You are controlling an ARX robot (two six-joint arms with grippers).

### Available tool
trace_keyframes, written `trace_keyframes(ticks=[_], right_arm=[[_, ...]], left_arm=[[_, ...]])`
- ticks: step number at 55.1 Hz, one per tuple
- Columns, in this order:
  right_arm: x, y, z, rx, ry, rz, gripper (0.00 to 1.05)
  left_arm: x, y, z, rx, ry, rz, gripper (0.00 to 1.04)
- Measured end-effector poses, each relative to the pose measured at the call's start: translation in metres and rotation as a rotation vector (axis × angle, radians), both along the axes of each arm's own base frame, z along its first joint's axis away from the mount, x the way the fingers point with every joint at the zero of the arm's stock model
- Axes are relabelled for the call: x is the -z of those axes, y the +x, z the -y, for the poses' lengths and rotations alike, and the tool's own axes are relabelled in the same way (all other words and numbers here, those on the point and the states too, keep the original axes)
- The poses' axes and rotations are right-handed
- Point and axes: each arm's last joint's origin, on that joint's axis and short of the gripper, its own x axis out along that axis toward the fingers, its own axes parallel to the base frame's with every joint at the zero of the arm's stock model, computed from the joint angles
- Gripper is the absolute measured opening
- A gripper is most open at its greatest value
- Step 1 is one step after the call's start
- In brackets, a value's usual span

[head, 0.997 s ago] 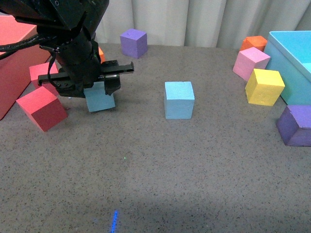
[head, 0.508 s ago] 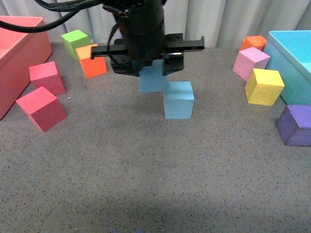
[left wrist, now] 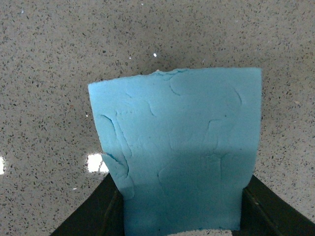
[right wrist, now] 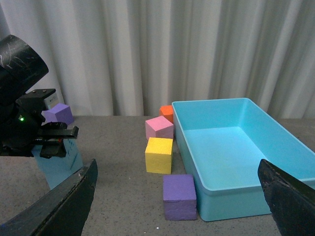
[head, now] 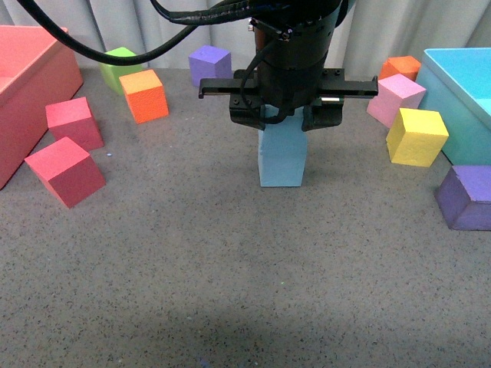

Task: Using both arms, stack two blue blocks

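In the front view my left gripper (head: 285, 113) is shut on a light blue block (head: 283, 136), held directly over the second blue block (head: 281, 170) on the table. The two look lined up and touching or nearly so; the join is hidden. The left wrist view shows the held blue block (left wrist: 179, 142) filling the space between the black fingers (left wrist: 106, 214) of the left gripper (left wrist: 182, 219). My right gripper (right wrist: 177, 196) is open with nothing between its fingers (right wrist: 61, 201). It stands off to the side and sees the left gripper (right wrist: 49, 142) above a blue block (right wrist: 61, 164).
At the right stands a turquoise bin (head: 460, 77), with yellow (head: 416, 136), pink (head: 395, 98), orange (head: 400, 67) and purple (head: 466, 198) cubes near it. A red bin (head: 31, 84), two red cubes (head: 65, 170), and orange (head: 146, 95), green (head: 119, 65) and purple (head: 210, 66) cubes lie left and behind.
My left gripper has carried the blue block from the left side rightward, and it now hangs straight over the other blue block instead of beside it.
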Motion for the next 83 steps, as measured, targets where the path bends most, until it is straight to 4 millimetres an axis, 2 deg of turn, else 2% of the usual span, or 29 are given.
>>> trace_keyframes(ticks=[7, 10, 18, 24, 30, 44, 47, 51, 54, 56, 60, 64, 72, 76, 83], right_arm=[[0.0, 0.0, 0.0, 0.0, 0.0, 0.0, 0.95], [0.0, 0.0, 0.0, 0.0, 0.0, 0.0, 0.95], [0.0, 0.0, 0.0, 0.0, 0.0, 0.0, 0.95], [0.0, 0.0, 0.0, 0.0, 0.0, 0.0, 0.95], [0.0, 0.0, 0.0, 0.0, 0.0, 0.0, 0.95], [0.0, 0.0, 0.0, 0.0, 0.0, 0.0, 0.95], [0.0, 0.0, 0.0, 0.0, 0.0, 0.0, 0.95], [0.0, 0.0, 0.0, -0.001, 0.0, 0.0, 0.95], [0.0, 0.0, 0.0, 0.001, 0.0, 0.0, 0.95], [0.0, 0.0, 0.0, 0.003, 0.0, 0.0, 0.95], [0.0, 0.0, 0.0, 0.002, 0.0, 0.0, 0.95], [0.0, 0.0, 0.0, 0.001, 0.0, 0.0, 0.95], [0.0, 0.0, 0.0, 0.0, 0.0, 0.0, 0.95], [0.0, 0.0, 0.0, 0.001, 0.0, 0.0, 0.95], [0.0, 0.0, 0.0, 0.001, 0.0, 0.0, 0.95]], left_arm=[[0.001, 0.0, 0.001, -0.003, 0.005, 0.0, 0.45], [0.001, 0.0, 0.001, -0.001, 0.003, -0.002, 0.57], [0.001, 0.0, 0.002, 0.001, -0.002, -0.003, 0.77], [-0.002, -0.001, 0.001, 0.004, -0.013, 0.004, 0.98], [-0.009, -0.005, -0.002, 0.013, -0.035, 0.01, 0.97], [-0.04, -0.016, -0.014, 0.026, -0.08, 0.074, 0.98], [-0.04, -0.017, -0.019, 0.003, -0.029, 0.268, 0.9], [-0.032, -0.027, -0.038, -0.031, 0.055, 0.482, 0.8], [-0.024, -0.042, -0.065, -0.034, 0.067, 0.634, 0.69], [-0.022, -0.057, -0.091, -0.054, 0.036, 0.765, 0.6], [-0.037, -0.088, -0.135, -0.099, -0.022, 0.974, 0.42], [-0.042, -0.112, -0.162, -0.111, -0.02, 1.016, 0.28], [-0.023, -0.144, -0.192, -0.096, 0.001, 0.98, 0.04], [-0.016, -0.159, -0.203, -0.084, 0.011, 0.954, 0.04], [-0.021, -0.177, -0.216, -0.078, 0.003, 0.976, 0.04]])
